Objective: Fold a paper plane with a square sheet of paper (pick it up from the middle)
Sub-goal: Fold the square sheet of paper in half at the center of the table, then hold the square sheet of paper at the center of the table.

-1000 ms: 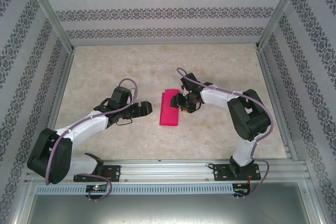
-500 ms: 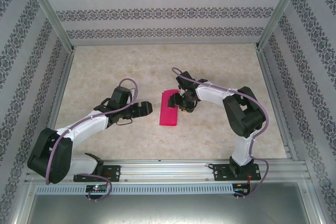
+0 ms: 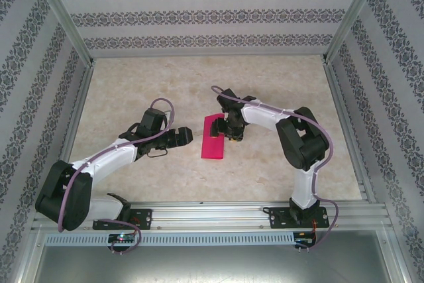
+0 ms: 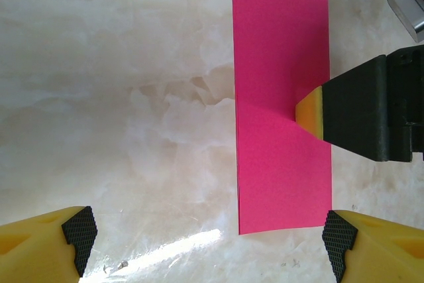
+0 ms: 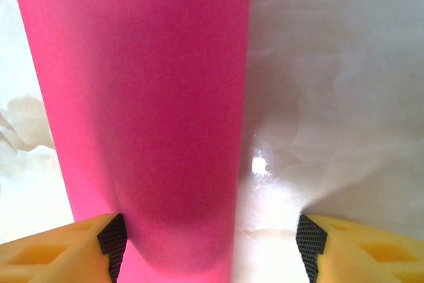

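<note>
The sheet of paper (image 3: 214, 137) lies flat on the table (image 3: 132, 84) between the two arms as a narrow pink strip, so I judge the first fold in half is done and the step in hand is pressing its crease. The right gripper (image 3: 232, 130) hangs low over the strip's far half with its fingers apart, and one fingertip (image 4: 309, 109) rests on the paper well in from the right long edge, clamping nothing. The left gripper (image 3: 180, 138) waits just beside the strip's left edge, fingers wide apart and empty.

Next, I judge, the nose corners need folding in. That calls for one finger to pin the strip while the other arm lifts a corner without sliding the thin paper.

No brand, label or writing can be read; the paper is plain and the walls (image 3: 199, 14) carry only a striped ornament
</note>
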Controlling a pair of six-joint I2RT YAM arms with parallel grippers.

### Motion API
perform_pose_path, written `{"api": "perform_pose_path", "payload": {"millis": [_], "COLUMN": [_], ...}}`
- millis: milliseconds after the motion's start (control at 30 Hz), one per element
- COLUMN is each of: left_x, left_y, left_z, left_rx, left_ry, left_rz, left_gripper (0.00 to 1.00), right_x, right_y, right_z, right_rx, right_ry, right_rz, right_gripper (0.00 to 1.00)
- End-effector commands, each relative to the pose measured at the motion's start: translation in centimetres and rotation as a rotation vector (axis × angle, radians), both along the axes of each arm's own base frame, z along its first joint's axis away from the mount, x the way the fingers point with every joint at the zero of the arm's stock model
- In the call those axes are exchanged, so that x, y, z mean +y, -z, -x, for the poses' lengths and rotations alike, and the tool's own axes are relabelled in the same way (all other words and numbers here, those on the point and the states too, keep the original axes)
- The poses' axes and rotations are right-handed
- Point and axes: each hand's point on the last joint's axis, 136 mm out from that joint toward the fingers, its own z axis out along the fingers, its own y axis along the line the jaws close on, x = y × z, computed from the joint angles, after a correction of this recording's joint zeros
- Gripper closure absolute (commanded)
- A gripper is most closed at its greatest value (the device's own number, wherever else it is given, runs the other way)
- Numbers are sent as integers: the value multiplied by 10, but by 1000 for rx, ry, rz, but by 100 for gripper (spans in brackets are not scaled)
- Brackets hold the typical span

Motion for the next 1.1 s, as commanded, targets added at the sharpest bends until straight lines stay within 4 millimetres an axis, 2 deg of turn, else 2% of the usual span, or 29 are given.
{"api": "perform_pose_path", "payload": {"millis": [0, 267, 400, 500, 633, 733, 767, 1067], "left_x": [-1, -3, -4, -5, -14, -26, -29, -67], "left_y": [-13, -13, -13, -10, -8, -6, -2, 19], "left_z": [-12, -13, -13, -15, -21, -30, -33, -54], "left_rx": [-47, -44, -38, -21, 13, 58, 78, 186], "left_ry": [-4, 0, -3, -12, -20, -23, -27, 15], "left_rz": [20, 24, 30, 40, 85, 125, 131, 166], "left_gripper": [9, 12, 20, 37, 66, 93, 98, 100], "right_x": [-17, -22, -25, -26, -29, -30, -30, -33], "right_y": [28, 36, 39, 42, 45, 47, 48, 55], "right_z": [16, 19, 20, 21, 23, 24, 24, 27], "right_rx": [74, 97, 108, 113, 118, 121, 124, 140], "right_ry": [-11, -6, -1, -1, 1, 5, 6, 4], "right_rz": [117, 155, 172, 175, 189, 199, 199, 220], "right_gripper": [27, 28, 28, 28, 28, 28, 28, 28]}}
